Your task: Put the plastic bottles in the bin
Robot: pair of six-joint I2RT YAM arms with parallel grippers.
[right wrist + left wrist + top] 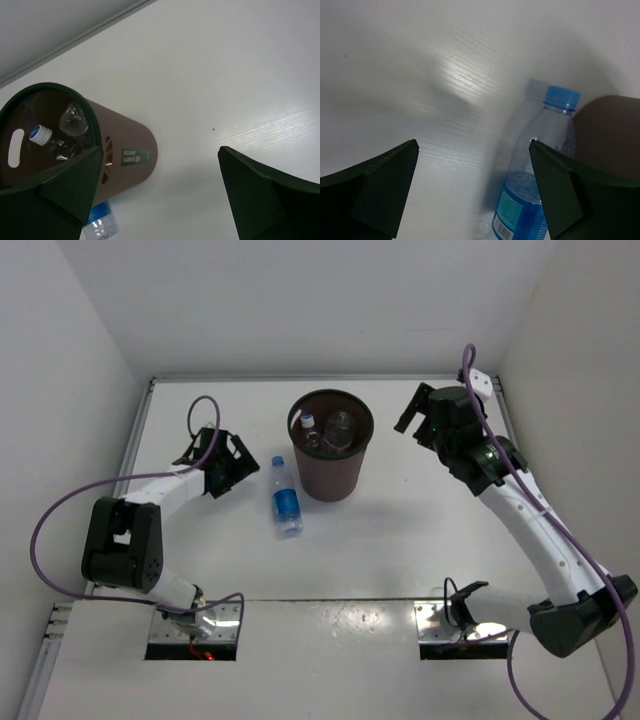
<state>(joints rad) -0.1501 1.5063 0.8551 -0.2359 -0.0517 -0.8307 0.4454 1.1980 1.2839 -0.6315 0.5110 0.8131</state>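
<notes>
The bin (pixel 335 478) stands upright on the white table (pixel 400 540), its open mouth facing up. Inside the bin at least two bottles can be seen. One is the capped bottle (pixel 308 423), which lies toward the left side of the bin's mouth. The other is the plain clear bottle (pixel 341 427), which is near the middle of the mouth. The right wrist view shows the same two, the capped bottle (pixel 41 135) and the plain clear bottle (pixel 74 119), leaning inside the bin (pixel 127 145).

The blue-labelled bottle (pixel 286 498) is outside the bin. It lies on its side on the table, just beside the left of the bin's base. Its blue cap points away from the arm bases. Whether it touches the bin is not possible to tell.

The left gripper (pixel 236 468) is to the left of the bin, close to the blue-labelled bottle but not touching it. Its fingers are wide apart and hold nothing. In the left wrist view, the blue-labelled bottle (pixel 535 170) appears next to the right finger (pixel 560 195), with the bin (pixel 612 130) behind.

The right gripper (pixel 410 415) is to the right of the bin, apart from it. Its fingers are also spread wide and empty.
</notes>
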